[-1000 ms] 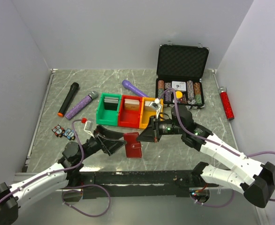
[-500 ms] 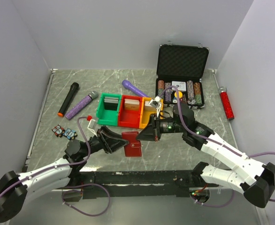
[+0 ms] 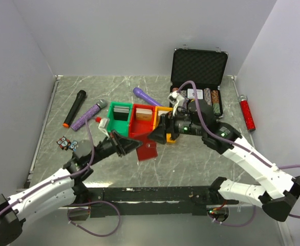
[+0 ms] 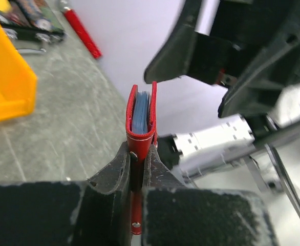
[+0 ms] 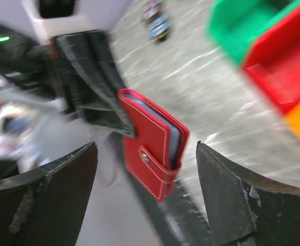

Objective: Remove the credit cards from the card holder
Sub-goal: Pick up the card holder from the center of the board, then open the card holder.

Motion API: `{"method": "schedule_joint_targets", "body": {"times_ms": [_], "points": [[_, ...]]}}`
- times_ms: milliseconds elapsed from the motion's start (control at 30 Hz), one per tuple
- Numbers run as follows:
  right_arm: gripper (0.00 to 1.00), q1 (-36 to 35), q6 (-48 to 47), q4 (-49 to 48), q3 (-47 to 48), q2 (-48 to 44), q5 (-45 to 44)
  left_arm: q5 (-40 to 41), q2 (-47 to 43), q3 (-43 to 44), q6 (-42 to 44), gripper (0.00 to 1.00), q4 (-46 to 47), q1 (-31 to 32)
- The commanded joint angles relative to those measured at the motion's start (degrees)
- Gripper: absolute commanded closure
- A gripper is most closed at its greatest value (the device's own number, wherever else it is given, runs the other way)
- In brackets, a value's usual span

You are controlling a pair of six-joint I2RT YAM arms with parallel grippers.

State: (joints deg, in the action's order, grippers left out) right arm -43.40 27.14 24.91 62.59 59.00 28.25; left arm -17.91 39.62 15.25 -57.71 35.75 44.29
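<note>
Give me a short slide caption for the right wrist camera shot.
Left tool pinches the folded red card holder by one edge while the open right tool flanks it.

Closed red card holder (image 5: 157, 143), airborne

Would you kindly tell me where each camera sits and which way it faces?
Top external: above and behind, looking down on the table; left arm and right arm show.
Left wrist: on the left arm, looking along the left claw, shut on the card holder.
Right wrist: on the right arm, looking out through the open right claw.
Both wrist views share the card holder.
</note>
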Motion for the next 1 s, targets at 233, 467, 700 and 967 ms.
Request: {"method": "schedule_joint_targets", "body": {"times_ms": [233, 467, 700, 967], "points": [[0.24, -8.4, -6.0, 11.4, 9.9, 2.6, -37.5, 20.4, 9.1, 23.4, 7.8, 0.99, -32.7, 0.7], [0.24, -13.4, -8.8, 11.0, 11.7, 4.6, -48.8, 26.5, 12.8, 28.1, 10.3, 0.99, -37.9, 3.5], [0.35, -13.6, -9.4, 11.0, 14.0, 9.7, -45.7, 32.4, 14.3, 31.2, 11.2, 0.99, -40.0, 7.9], [0.42, -15.3, -9.0, 11.1, 16.2, 13.9, -43.5, 34.8, 14.9, 33.1, 10.8, 0.99, -41.9, 9.2]]}}
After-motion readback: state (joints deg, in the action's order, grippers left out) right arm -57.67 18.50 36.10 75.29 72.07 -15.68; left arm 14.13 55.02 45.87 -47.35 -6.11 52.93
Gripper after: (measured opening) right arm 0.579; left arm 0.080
